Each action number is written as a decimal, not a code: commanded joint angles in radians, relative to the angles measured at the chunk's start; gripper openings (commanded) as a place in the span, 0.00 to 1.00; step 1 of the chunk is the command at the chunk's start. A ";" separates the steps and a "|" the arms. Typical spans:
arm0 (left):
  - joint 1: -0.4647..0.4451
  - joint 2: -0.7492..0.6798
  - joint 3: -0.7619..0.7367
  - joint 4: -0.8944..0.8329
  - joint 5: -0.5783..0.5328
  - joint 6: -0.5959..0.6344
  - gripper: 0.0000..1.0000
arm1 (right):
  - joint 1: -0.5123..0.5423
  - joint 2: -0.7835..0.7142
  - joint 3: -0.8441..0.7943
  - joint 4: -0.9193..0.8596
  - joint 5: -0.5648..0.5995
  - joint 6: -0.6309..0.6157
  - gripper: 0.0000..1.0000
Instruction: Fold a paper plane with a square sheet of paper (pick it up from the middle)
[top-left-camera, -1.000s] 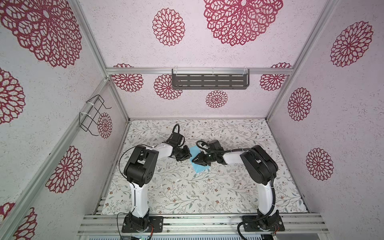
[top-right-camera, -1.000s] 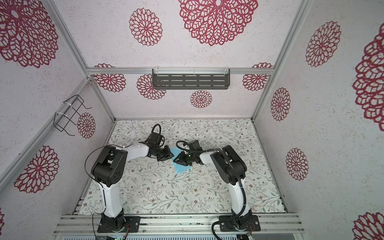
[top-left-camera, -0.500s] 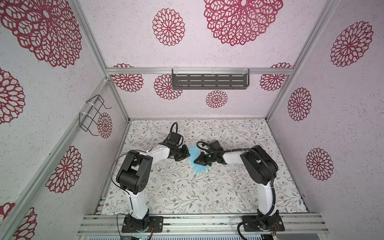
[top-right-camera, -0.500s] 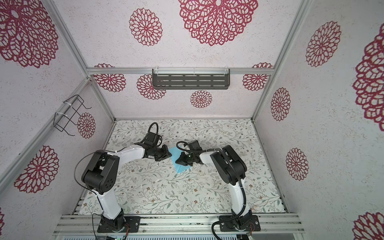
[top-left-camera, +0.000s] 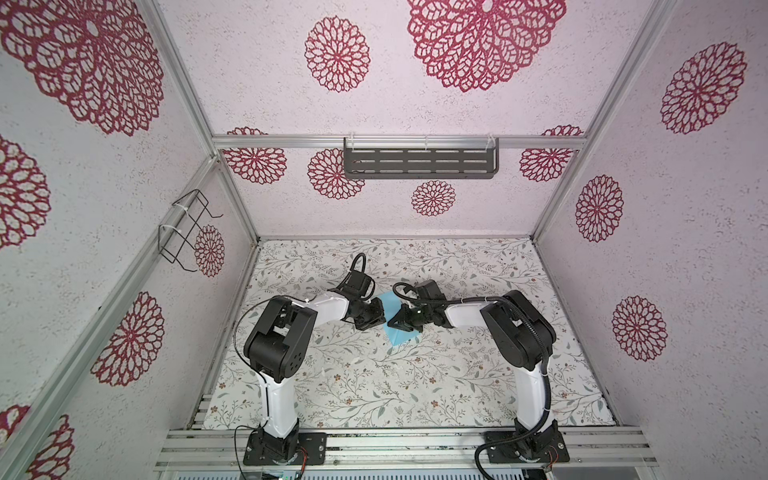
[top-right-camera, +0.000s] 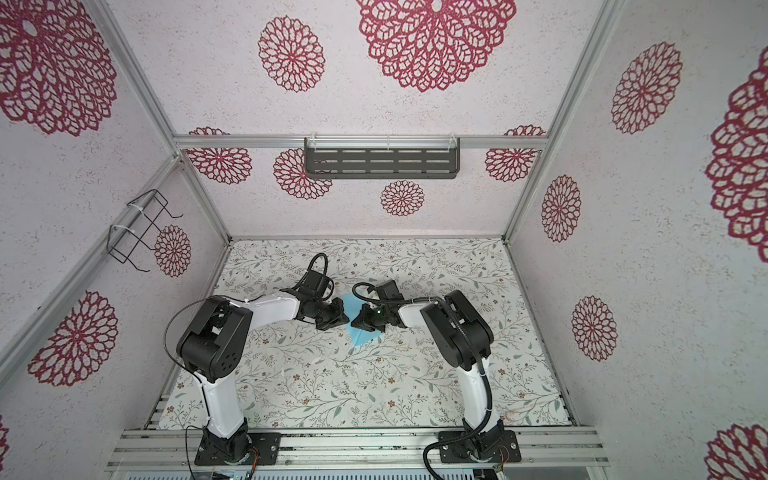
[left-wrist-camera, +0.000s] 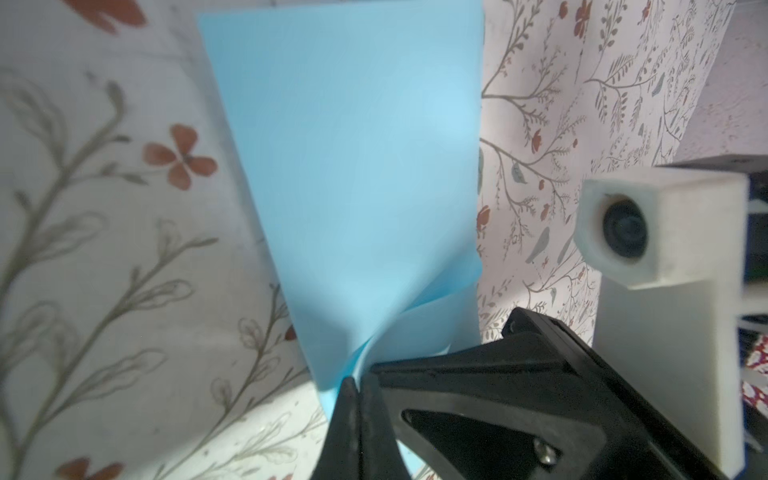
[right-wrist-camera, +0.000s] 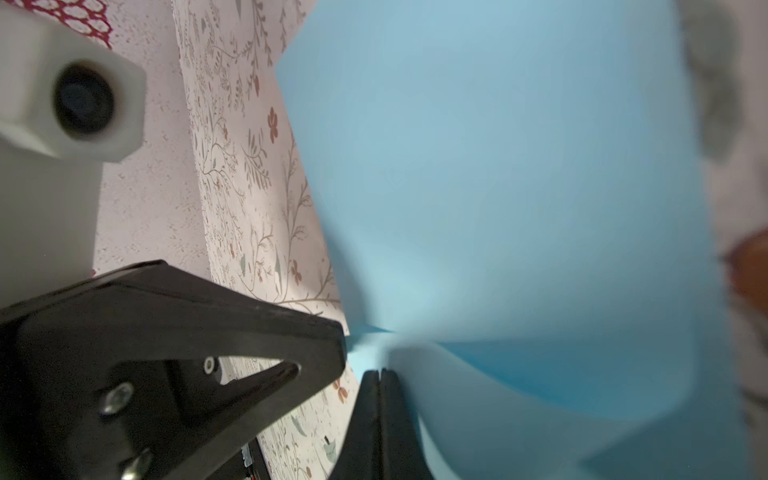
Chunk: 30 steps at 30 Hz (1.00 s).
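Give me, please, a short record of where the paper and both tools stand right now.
paper: square sheet of paper, light blue, mid-table, mostly flat between the arms
left tool: shut, tips pinching the sheet
right tool: shut, tips pinching the sheet close beside the left tool
tools' stance: tips facing each other over the sheet's middle in both top views
fold state: partly folded, flaps and crease visible; not yet a plane
table: floral surface; part of the sheet lies on it

Top views bright, even, sharp, w/ wide-angle bending at edges; wrist views dimmer, close-up parts blurred.
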 joint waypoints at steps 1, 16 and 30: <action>-0.005 0.046 0.023 -0.016 -0.002 0.015 0.00 | -0.001 0.017 -0.004 -0.097 0.069 -0.027 0.00; -0.014 0.070 0.030 -0.118 -0.096 0.043 0.00 | -0.008 -0.036 -0.001 -0.036 0.009 -0.036 0.00; -0.032 0.100 0.033 -0.161 -0.157 0.060 0.00 | 0.017 -0.169 -0.163 0.070 -0.164 -0.050 0.02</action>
